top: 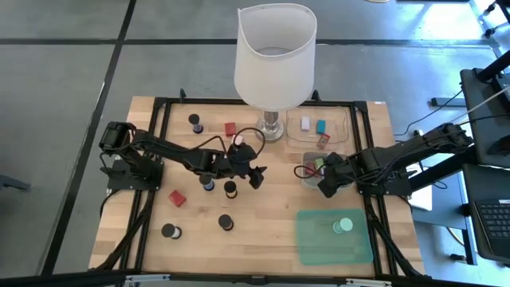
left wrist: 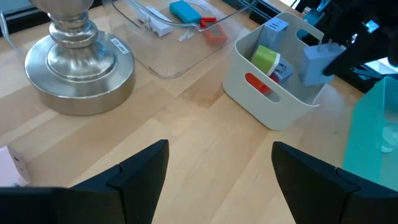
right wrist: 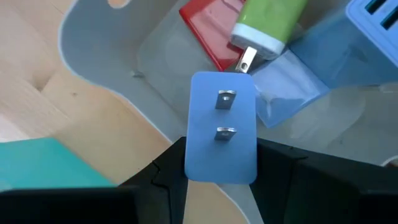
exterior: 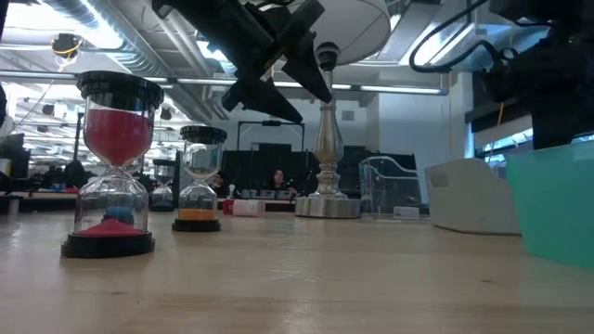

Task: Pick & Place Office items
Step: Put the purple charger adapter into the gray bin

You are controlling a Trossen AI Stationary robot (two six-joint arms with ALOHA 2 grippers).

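Observation:
My right gripper (top: 325,185) is shut on a blue block with two metal prongs (right wrist: 221,124), just above the grey bin (top: 304,174). In the bin lie a red piece (right wrist: 208,28), a green-and-white block (right wrist: 267,22) and another blue block (right wrist: 373,31). My left gripper (top: 256,177) hangs open above the table's middle, with nothing between its fingers. Black-capped sand timers (top: 229,189) stand upright on the wood around it. A red block (top: 177,198) lies to the left. A mint-green-capped sand timer stands in the green bin (top: 315,239). My right gripper pinches the blue block's two opposite sides (right wrist: 199,168) between its two fingers, at the end away from the prongs' upper edge. The fingers come from above, pointing steeply down. The block is lifted clear over the bin's rim (right wrist: 106,43), its pronged face toward the wrist camera.
The white-shaded lamp (top: 275,56) stands at the table's far middle on a metal base (left wrist: 78,62). Right of it is a clear tray (top: 319,127) holding white, teal and red pieces. Bare wood lies at the near middle of the table.

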